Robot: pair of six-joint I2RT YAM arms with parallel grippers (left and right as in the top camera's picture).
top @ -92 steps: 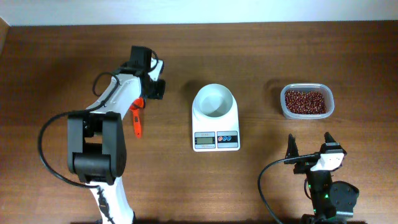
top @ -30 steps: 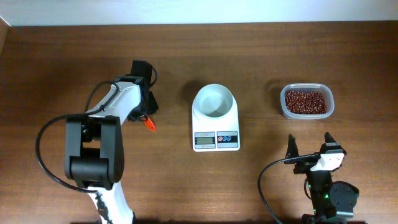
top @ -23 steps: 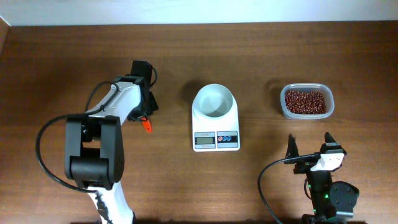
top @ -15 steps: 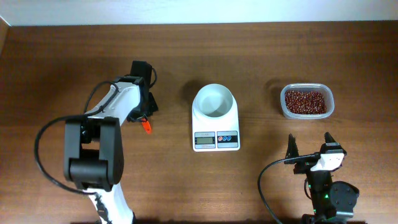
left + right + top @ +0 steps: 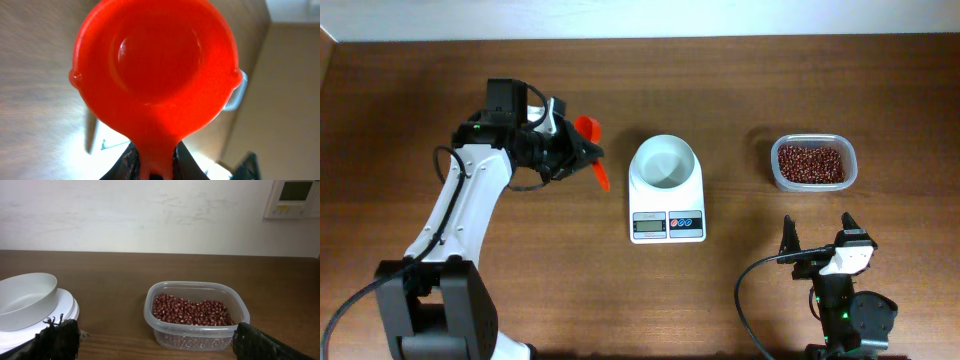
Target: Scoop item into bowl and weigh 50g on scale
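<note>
Lifting clear of the desk (image 5: 740, 80), the left pincer (image 5: 566, 153) now carries the red scoop (image 5: 587, 132) in the air just left of the scale (image 5: 667, 225). That is the change. Half a second earlier the scoop was low against the wood, tucked beside a folded arm; a few seconds back it lay flat on the desk. The arm has since swung and stretched toward the middle.

The left wrist view confirms the grip. The scoop's handle runs down between the two fingers (image 5: 131, 161), which are pinching it from both sides, and the round cup fills the frame. Its inside is bare and glossy, with no beans in it.

The bowl (image 5: 665, 163) sits on the scale platform and is white and empty. The display is too small to read from overhead. The beans (image 5: 810, 163) all lie in the clear tub (image 5: 852, 165), well to the right of the scale, on the far side from the scoop.

The right pincer (image 5: 818, 235) rests near the front edge of the desk, its fingers spread wide and holding nothing. It looks out at the tub and the bowl's rim.

Picking up the tool appears done, and no filling has begun. The next move would likely hand the scoop over to the right pincer, to reach the tub. The risk there is clipping the bowl or nudging the scale in passing. The cup would also need to tilt to dig into the beans.
</note>
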